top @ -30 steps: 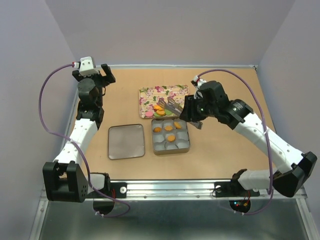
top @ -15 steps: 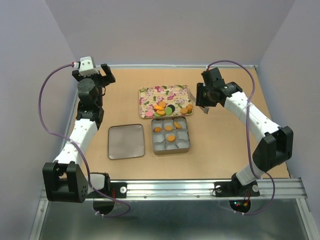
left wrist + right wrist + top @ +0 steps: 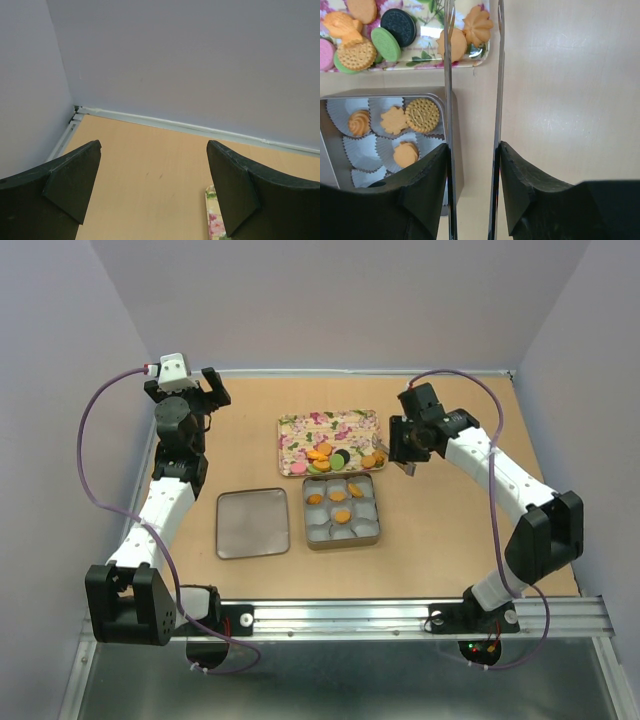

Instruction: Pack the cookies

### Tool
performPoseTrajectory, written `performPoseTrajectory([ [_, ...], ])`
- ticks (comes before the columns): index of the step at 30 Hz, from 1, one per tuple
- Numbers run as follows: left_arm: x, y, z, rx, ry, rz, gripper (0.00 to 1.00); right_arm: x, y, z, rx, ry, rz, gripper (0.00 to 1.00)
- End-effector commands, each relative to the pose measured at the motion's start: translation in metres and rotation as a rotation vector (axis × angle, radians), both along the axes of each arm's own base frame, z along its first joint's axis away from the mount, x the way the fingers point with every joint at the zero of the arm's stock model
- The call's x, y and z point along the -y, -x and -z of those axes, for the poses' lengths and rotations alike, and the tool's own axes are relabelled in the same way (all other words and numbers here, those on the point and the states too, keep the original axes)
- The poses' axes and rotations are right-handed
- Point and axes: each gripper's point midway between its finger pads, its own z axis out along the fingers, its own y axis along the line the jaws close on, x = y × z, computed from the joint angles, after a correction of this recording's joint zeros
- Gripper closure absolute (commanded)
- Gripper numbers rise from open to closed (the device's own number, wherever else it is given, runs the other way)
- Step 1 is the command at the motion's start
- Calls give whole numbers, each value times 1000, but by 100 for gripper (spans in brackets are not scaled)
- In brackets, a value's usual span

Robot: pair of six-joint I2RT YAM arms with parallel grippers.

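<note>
Gripping tongs [image 3: 448, 100] with blades parted, the right gripper [image 3: 473, 146] is held at the tray's [image 3: 330, 425] right end. Two orange cookies [image 3: 478, 26] lie at the blade tips, seemingly slightly left, with the tin [image 3: 372, 532] near-left. The left gripper [image 3: 153, 145], jaws spread, is parked far left, well apart.

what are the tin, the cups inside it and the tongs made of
The tin looks like bare metal, grey with a dull sheen on its rim. The cups look like thin white paper, pleated at the walls. The tongs in the right gripper look like polished steel: thin, bright, reflective blades.
</note>
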Motion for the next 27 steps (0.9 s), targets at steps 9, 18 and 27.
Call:
performPoseTrajectory([
  [9,3,5,-26,71,-1,14,1,2,9,16,-32,11,-9,51],
  [18,3,4,-26,71,-1,15,1,2,19,28,-66,2,-16,53],
  [27,4,4,-26,68,-2,17,1,3,14,17,-32,2,-9,59],
])
